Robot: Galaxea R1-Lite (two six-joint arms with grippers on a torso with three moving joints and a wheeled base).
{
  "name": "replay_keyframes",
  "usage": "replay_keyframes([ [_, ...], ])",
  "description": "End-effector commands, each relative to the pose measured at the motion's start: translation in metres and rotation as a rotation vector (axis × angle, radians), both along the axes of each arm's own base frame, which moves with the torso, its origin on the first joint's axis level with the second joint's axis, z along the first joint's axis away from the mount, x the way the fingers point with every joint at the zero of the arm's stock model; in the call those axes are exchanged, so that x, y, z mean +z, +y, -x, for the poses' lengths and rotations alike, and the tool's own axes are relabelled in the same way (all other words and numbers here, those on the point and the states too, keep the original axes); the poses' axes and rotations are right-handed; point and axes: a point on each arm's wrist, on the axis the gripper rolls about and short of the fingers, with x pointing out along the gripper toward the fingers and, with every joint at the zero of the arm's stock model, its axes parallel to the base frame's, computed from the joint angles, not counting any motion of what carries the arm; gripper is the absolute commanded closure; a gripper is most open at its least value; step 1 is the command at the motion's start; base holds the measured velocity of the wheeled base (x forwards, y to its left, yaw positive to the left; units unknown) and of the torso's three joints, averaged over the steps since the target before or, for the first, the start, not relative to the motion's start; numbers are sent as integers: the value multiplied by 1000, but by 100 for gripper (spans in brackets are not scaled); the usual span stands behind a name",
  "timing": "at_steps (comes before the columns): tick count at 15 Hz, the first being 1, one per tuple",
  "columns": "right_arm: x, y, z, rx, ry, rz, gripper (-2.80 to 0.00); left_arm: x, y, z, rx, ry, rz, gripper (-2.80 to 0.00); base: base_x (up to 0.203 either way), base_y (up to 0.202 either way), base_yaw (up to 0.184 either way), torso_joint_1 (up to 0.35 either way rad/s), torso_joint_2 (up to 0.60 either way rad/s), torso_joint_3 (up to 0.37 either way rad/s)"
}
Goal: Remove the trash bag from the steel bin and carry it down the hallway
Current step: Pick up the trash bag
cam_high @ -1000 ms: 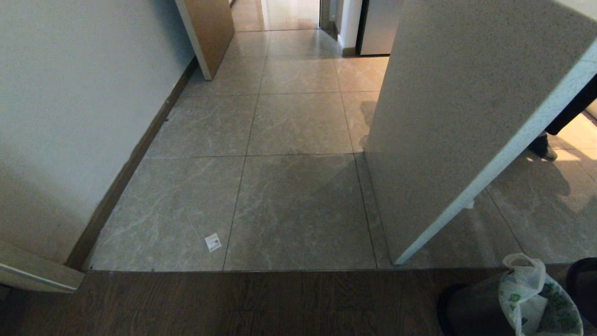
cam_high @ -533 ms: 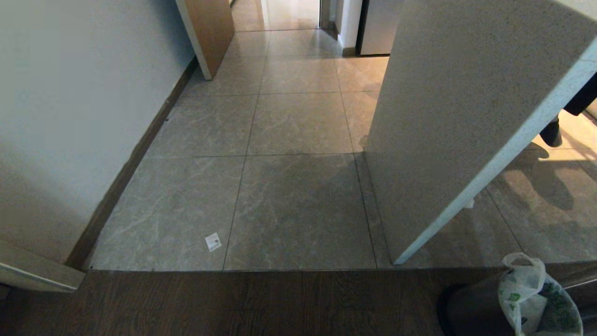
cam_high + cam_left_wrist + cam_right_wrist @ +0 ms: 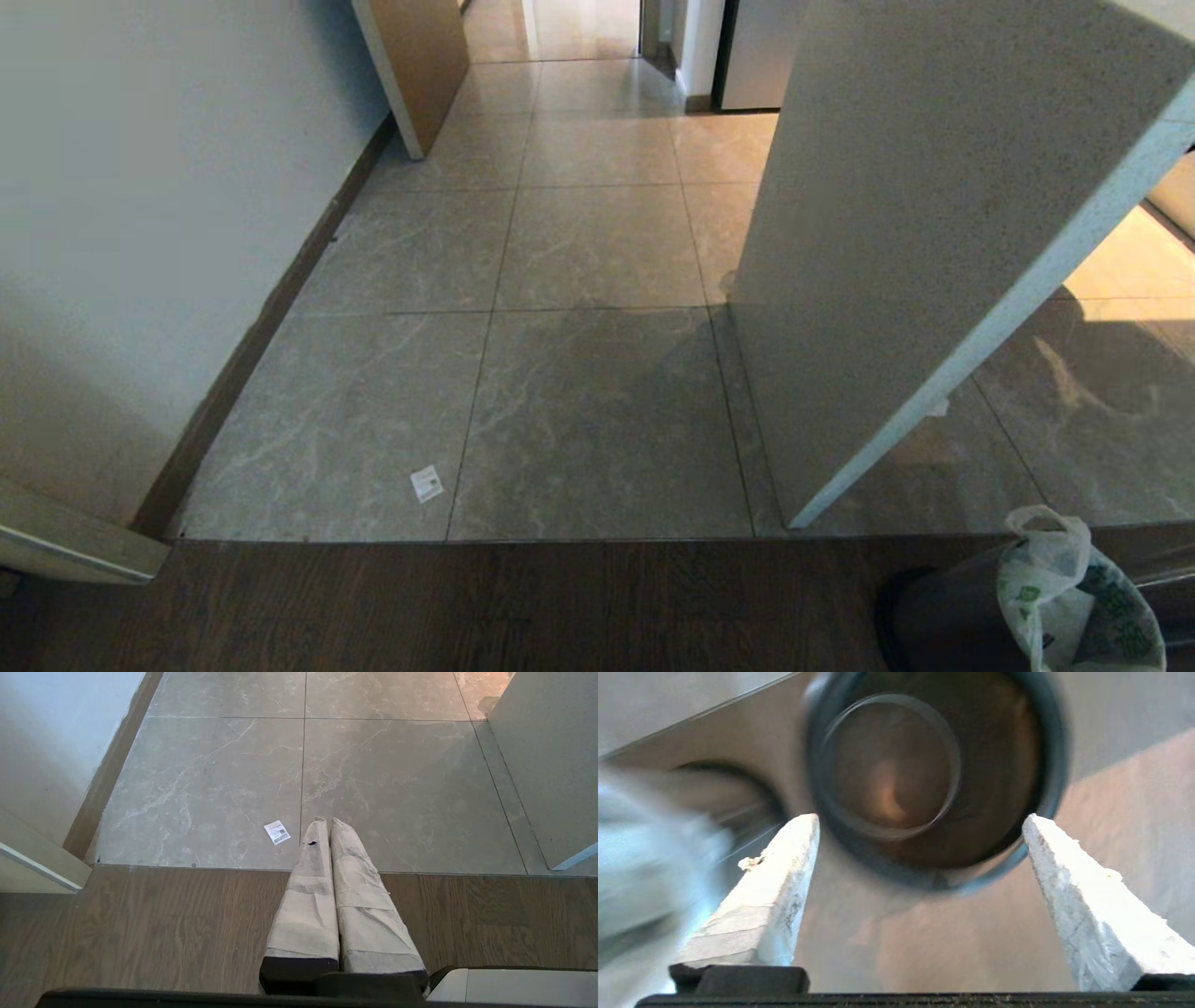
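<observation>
Right end effector, fingers spread and empty, hangs above the empty bin beside the steel bin; it should pinch the trash bag by a loop handle.

head: high, down hallway | left wrist: low, shares paper scrap | right wrist: close above empty bin beside steel bin
</observation>
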Motion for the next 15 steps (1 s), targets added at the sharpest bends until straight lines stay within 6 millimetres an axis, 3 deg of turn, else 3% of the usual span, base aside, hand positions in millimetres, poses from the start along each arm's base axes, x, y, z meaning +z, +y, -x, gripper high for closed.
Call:
replay_keyframes([
  [1,40,32,9,22,-30,31,0,0,0,0,1,0,1,0,0,0,0,0,0,0],
  [8,97,150,42,167,-29,86,0,0,0,0,1,-1,1,0,0,0,0,0,0,0],
  [11,117,189,54,175,-40,180,0,0,0,0,1,-2,1,0,0,0,0,0,0,0],
  [15,124,226,67,109,29,264,0,0,0,0,1,1,1,0,0,0,0,0,0,0],
])
